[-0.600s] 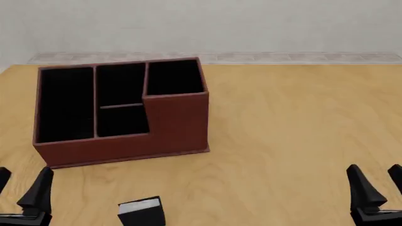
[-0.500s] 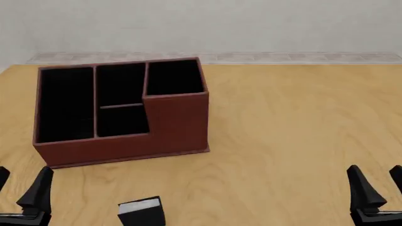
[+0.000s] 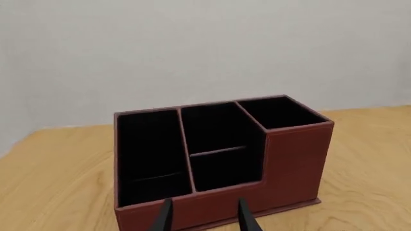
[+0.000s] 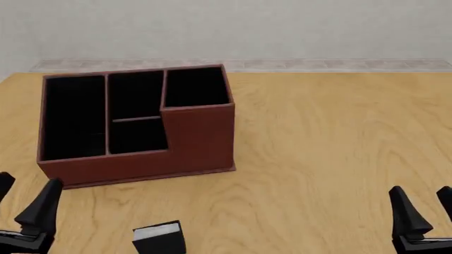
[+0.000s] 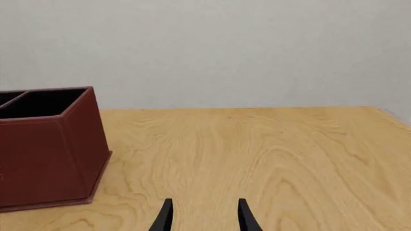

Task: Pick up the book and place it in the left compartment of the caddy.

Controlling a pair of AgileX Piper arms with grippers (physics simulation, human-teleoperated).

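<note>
Now one book (image 4: 160, 238) sits on the bench (image 4: 325, 137), at the near edge of the front view, with its white page edge on top. It lies between the two pincers, closer to the left pincer (image 4: 25, 203), and touches neither. One caddy (image 4: 198, 140) stands farther back on the left side of the bench, well apart from the book. It has four black holes: the long left compartment (image 4: 73, 116), two short middle ones, and one taller square one on the right.

Two pincers show in the front view. The left pincer has its fingers spread apart with nothing between them. The right pincer (image 4: 422, 209) is spread apart too and holds nothing.

Only the front view shows the book. The left wrist view shows the whole caddy (image 3: 295, 159) with all four holes and the left compartment (image 3: 151, 154), just past the left pincer (image 3: 204, 216). The right wrist view shows only the tall end of the caddy (image 5: 45, 144), bare bench (image 5: 270, 149), and the right pincer (image 5: 204, 216)
</note>
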